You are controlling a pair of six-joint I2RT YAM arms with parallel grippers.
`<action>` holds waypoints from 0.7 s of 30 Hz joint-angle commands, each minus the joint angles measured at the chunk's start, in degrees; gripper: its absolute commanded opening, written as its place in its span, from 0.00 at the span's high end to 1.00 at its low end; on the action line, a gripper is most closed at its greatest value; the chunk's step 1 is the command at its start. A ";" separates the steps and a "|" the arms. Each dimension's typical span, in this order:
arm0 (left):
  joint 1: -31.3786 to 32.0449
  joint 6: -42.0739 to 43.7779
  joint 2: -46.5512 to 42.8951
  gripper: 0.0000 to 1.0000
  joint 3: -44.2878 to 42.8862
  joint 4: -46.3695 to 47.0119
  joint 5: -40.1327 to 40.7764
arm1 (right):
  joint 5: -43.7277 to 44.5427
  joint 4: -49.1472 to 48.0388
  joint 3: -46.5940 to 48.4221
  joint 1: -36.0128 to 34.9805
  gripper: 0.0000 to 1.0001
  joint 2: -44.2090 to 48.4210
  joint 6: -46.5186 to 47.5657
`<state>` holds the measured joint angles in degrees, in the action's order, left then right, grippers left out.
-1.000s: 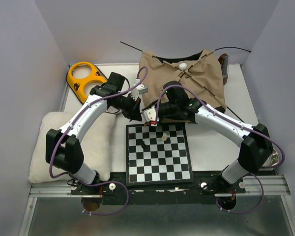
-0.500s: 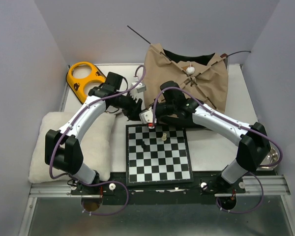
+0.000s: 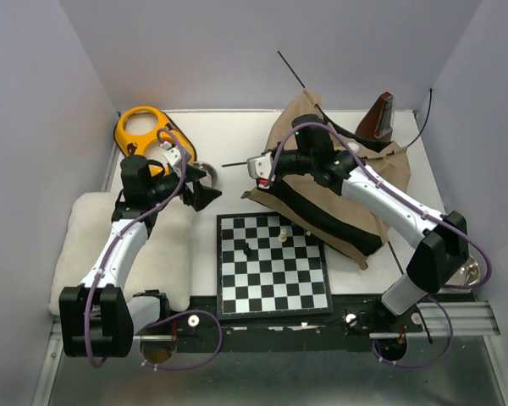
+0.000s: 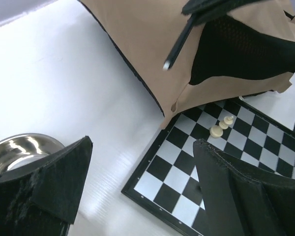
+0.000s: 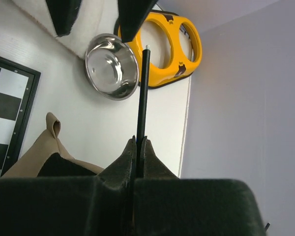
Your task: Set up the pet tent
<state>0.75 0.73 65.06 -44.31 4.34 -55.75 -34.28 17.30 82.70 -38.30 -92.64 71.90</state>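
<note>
The pet tent (image 3: 356,182) is a tan fabric heap with black lining at the back right, one corner over the chessboard (image 3: 273,271). Thin black poles (image 3: 292,69) stick out of it. My right gripper (image 3: 249,162) is at the tent's left corner, shut on a pole end (image 5: 143,88) that points left toward a steel bowl (image 5: 110,66). My left gripper (image 3: 205,193) is open and holds nothing, apart from the tent, near that bowl. In the left wrist view the left gripper (image 4: 142,142) hangs over the board's corner, with the tent fabric (image 4: 147,49) and the pole tip (image 4: 179,42) ahead.
A yellow two-hole bowl stand (image 3: 144,131) sits at the back left, with the steel bowl (image 3: 201,169) beside it. A fluffy white cushion (image 3: 85,245) lies at the left. Chess pieces (image 3: 284,234) stand on the board. A second steel bowl (image 3: 472,272) is at the right edge.
My left gripper opened and drew back left, away from the tent. My right gripper shut on the pole end. The tent tipped over toward the right.
</note>
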 commanded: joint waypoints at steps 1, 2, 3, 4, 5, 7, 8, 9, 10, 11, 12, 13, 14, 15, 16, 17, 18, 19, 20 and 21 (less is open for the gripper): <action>1.44 0.06 0.60 0.02 7.82 18.39 -4.55 | 1.33 1.51 2.73 1.39 0.99 2.46 -1.93; 2.05 0.41 0.77 0.02 8.71 20.69 -4.29 | 1.24 1.51 2.99 1.56 0.99 2.81 -2.46; 2.75 0.67 1.21 0.03 9.33 22.28 -4.02 | 1.24 1.60 3.26 1.65 0.99 3.16 -2.64; 3.63 0.41 1.65 0.03 9.68 24.21 -4.02 | 1.41 1.77 3.44 1.74 0.99 3.52 -2.81; 4.08 -0.20 2.26 0.05 10.03 26.31 -4.19 | 1.59 1.86 3.79 1.83 0.99 3.69 -3.16; 5.13 -2.57 3.14 0.07 11.09 31.32 -4.46 | 1.76 2.04 4.66 2.00 0.99 4.05 -3.78; 6.00 -2.58 3.49 0.08 11.61 32.74 -4.46 | 2.02 2.04 5.10 2.01 0.99 4.13 -3.87; 6.88 -1.79 3.76 0.09 11.97 33.27 -3.76 | 2.20 2.04 5.54 2.09 0.99 4.13 -4.22; 7.76 -1.00 4.02 0.09 12.23 33.71 -3.15 | 2.29 2.04 5.98 2.09 0.99 4.13 -4.66; 8.55 0.66 4.63 0.09 12.50 34.50 -2.71 | 2.38 2.04 6.33 2.18 0.99 4.13 -4.92; 9.08 0.85 5.34 0.09 12.67 35.81 -2.27 | 2.38 2.04 6.51 2.18 0.99 4.13 -5.10; 9.44 0.07 6.21 0.09 12.59 37.22 -1.65 | 2.55 2.04 6.69 2.18 0.99 4.31 -5.28; 9.62 -0.38 7.27 0.10 12.59 39.41 -1.56 | 2.55 2.12 6.95 2.18 0.99 4.48 -5.71; 9.88 -0.47 8.32 0.11 12.41 40.82 -1.30 | 2.55 2.04 7.04 2.18 0.99 4.66 -6.06; 10.05 -2.30 9.20 0.13 11.98 41.79 -1.03 | 2.55 2.12 7.04 2.18 0.99 4.84 -6.07; 10.14 -2.75 10.17 0.14 11.36 42.94 -0.94 | 2.64 2.12 6.87 2.18 0.99 5.01 -6.07; 10.23 -3.45 11.13 0.16 11.01 43.90 -1.12 | 2.64 2.12 6.78 2.18 0.99 5.19 -6.07; 10.41 -4.07 11.84 0.19 10.83 45.04 -1.55 | 2.73 2.12 6.60 2.18 0.99 5.36 -6.07; 10.50 -4.25 12.72 0.21 10.57 45.49 -2.17 | 2.73 2.30 6.69 2.18 0.99 5.54 -5.98; 10.76 -4.33 13.16 0.23 10.30 45.67 -2.26 | 2.73 2.30 6.60 2.18 0.99 5.54 -5.89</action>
<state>10.87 -2.35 75.90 -32.42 42.41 -57.08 -34.24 19.40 88.01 -37.28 -89.12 65.89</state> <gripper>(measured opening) 0.812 0.023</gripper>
